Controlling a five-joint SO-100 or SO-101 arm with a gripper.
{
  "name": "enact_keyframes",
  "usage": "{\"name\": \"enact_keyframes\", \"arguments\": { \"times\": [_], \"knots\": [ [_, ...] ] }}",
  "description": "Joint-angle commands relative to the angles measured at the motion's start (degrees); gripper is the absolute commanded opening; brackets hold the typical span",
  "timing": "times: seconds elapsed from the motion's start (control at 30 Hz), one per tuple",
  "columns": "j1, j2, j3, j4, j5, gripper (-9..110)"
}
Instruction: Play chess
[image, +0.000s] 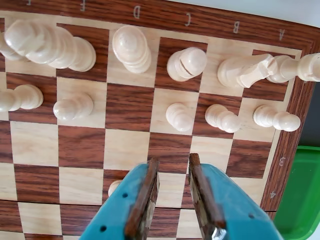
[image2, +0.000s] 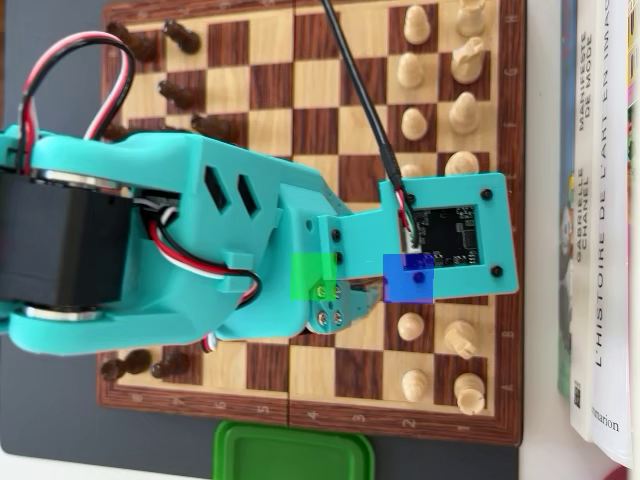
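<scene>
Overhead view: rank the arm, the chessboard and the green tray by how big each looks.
1. Chessboard: spans most of the frame, partly hidden by the arm.
2. Arm: looks nearly as large, but it is nearer the camera, so that ranking is unsure.
3. Green tray: smallest, cut off by the bottom edge.

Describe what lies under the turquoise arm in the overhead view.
The arm hangs over the middle of the chessboard, hiding those squares and any pieces there. The wrist view shows one white pawn peeking out beside the hand, which is open.
</scene>
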Motion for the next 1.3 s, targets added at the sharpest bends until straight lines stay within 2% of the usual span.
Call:
{"name": "enact_keyframes", "arguments": {
  "times": [0.0, 0.57, 1.27],
  "knots": [
    [1.1, -1.0, -4.2, 0.0, -0.1, 11],
    [2.0, -12.3, -13.7, 1.5, 0.2, 13],
    [1.3, -15.1, -14.5, 2.4, 0.4, 13]
  ]
}}
